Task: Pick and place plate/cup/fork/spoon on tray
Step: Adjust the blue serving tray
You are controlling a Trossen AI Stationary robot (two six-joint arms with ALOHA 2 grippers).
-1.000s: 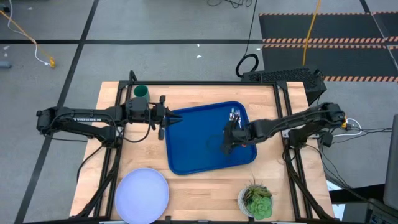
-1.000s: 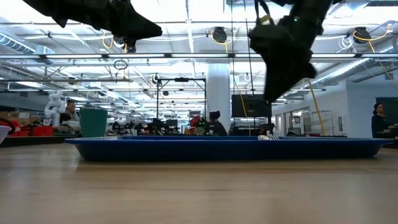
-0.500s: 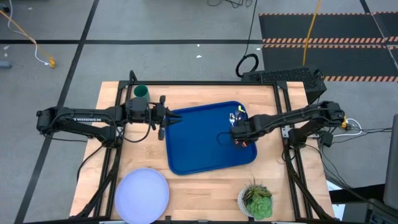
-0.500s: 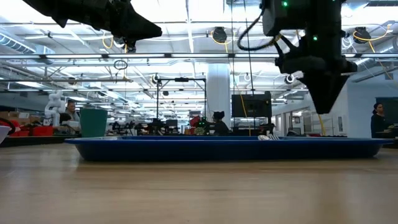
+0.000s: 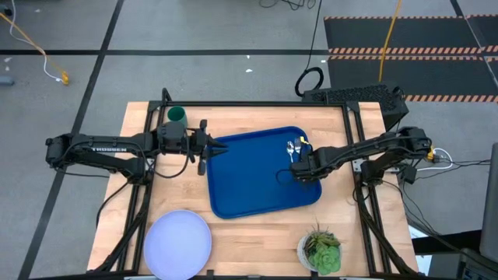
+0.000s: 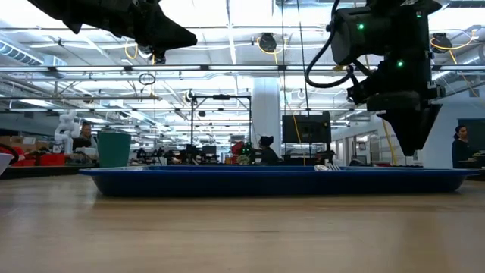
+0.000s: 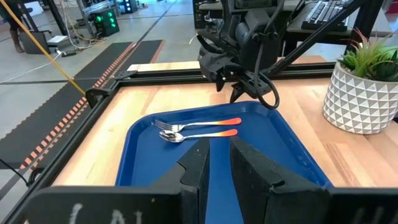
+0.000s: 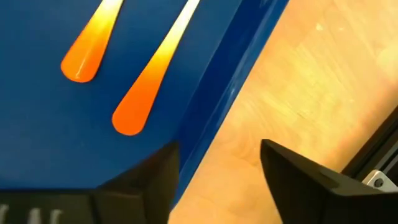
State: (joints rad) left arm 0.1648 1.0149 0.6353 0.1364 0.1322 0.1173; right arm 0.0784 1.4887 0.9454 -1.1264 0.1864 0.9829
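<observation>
From above, I see the fork (image 5: 299,142) and spoon (image 5: 292,148) lying side by side in the tray's (image 5: 233,175) far right corner. The right gripper (image 5: 305,173) hovers over the tray's right rim just near them. The plate (image 5: 178,240) sits at the near left of the table and the cup (image 5: 177,115) at the far left corner, both off the tray. The left gripper (image 5: 204,146) waits at the tray's left edge.

At table level, the right gripper (image 6: 413,140) hangs clear above the tray (image 6: 280,180).

The left wrist shows its own fingers (image 7: 245,163) nearly together, holding nothing.

The right wrist shows fingers (image 8: 298,177) spread and empty, straddling the rim, with both orange handles just ahead. My worry: a low sweep could clip the rim, shift the tray and scatter the cutlery.
</observation>
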